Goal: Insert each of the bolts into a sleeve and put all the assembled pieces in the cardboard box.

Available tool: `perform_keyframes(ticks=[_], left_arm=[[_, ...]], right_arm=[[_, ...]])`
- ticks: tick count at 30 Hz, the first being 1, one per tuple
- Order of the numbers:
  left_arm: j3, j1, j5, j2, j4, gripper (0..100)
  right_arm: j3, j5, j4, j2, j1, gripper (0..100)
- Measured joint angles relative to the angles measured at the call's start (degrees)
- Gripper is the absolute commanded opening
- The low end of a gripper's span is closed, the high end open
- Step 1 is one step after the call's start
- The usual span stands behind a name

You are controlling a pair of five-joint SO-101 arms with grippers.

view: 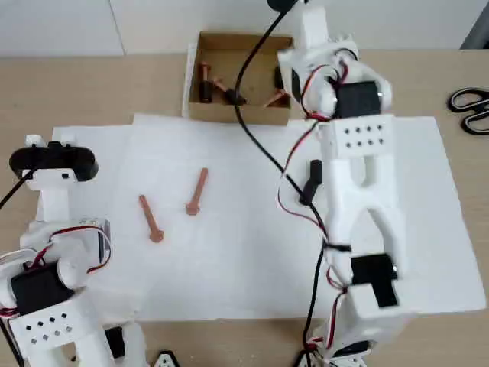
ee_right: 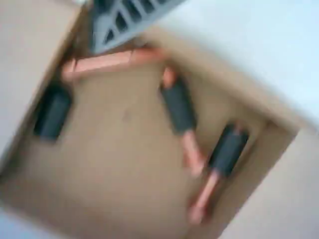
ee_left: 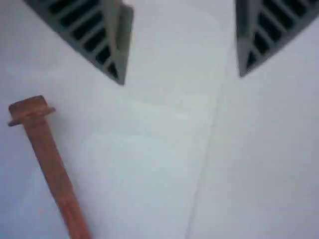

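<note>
White paper point(view: 244, 260) is covering most of your table point(view: 92, 84), and two bare bolts are lying on it, the nearer bolt point(view: 151, 218) and the farther bolt point(view: 197, 191), both well apart from the cardboard box point(view: 195, 61). Your left gripper point(ee_left: 179, 59) is hanging wide open over the paper, holding nothing. A bolt point(ee_left: 47, 159) is lying off to one side of it, not between the jaws, so I am thinking a squeeze now is going to catch only air. The bolt is round, so a bump may be sending it rolling away. I am seeing black sleeves on the paper, so you may not be running short of them out here. Your right gripper point(ee_right: 127, 20) is hanging over the box, and I cannot tell whether it is wide or narrow. Going lower there may be knocking the pieces about. Inside the box, two joined pieces are lying side by side, one piece point(ee_right: 179, 107) and its neighbour point(ee_right: 227, 149), each a bolt poking through a black sleeve. A lone sleeve point(ee_right: 52, 112) is lying by a wall, and a bare bolt point(ee_right: 109, 59) is lying near it, just beside the right gripper. I am guessing those two are not joined.
</note>
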Motion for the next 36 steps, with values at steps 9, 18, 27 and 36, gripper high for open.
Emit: perform_keyframes(ticks=[9, 18, 27, 36], left_arm=[[0.0, 0.0, 0.0, 0.0, 0.0, 14], [1.8, 0.0, 0.0, 0.0, -0.4, 14], [4.4, 0.0, 0.0, 0.0, -1.8, 14], [4.4, 0.0, 0.0, 0.0, -1.8, 14]], right_arm=[[0.0, -1.2, 27.8, -8.4, 0.9, 16.2], [10.6, -3.2, 30.2, -25.3, 7.0, 16.2], [39.9, -3.5, 26.3, -52.4, 8.7, 16.2], [72.0, -3.5, 11.6, -67.7, 9.4, 16.2]])
